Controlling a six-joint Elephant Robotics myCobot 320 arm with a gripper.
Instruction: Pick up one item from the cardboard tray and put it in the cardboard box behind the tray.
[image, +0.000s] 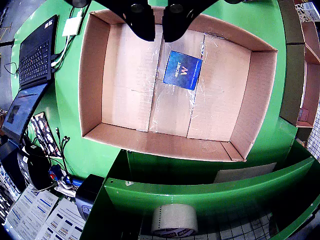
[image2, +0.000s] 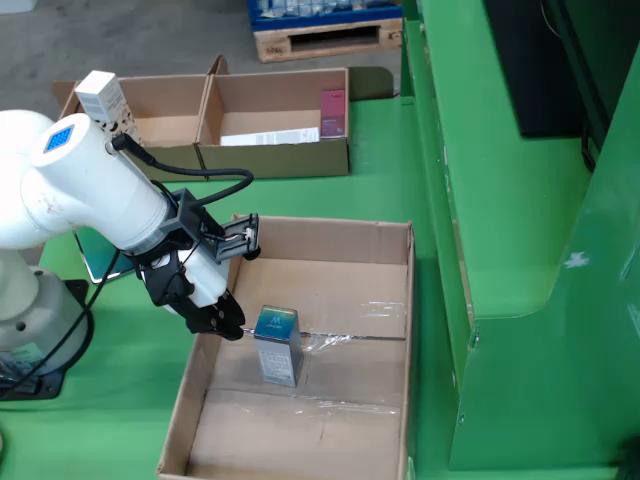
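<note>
Green tabletop (image2: 380, 160) is seen all around the cardboard tray (image2: 408, 300). One small blue carton (image2: 277, 345) is stood upright near the tray's middle, on its taped seam. The gripper (image2: 222, 322) is held just beside it, fingers apart, nothing clasped. Light, stiff and a little glossy, it is judged; it is best pinched across its narrow sides.

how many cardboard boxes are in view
3. One large open box under the gripper, holding a blue carton. Two smaller open boxes side by side behind it: left, right. More may sit out of frame.
</note>
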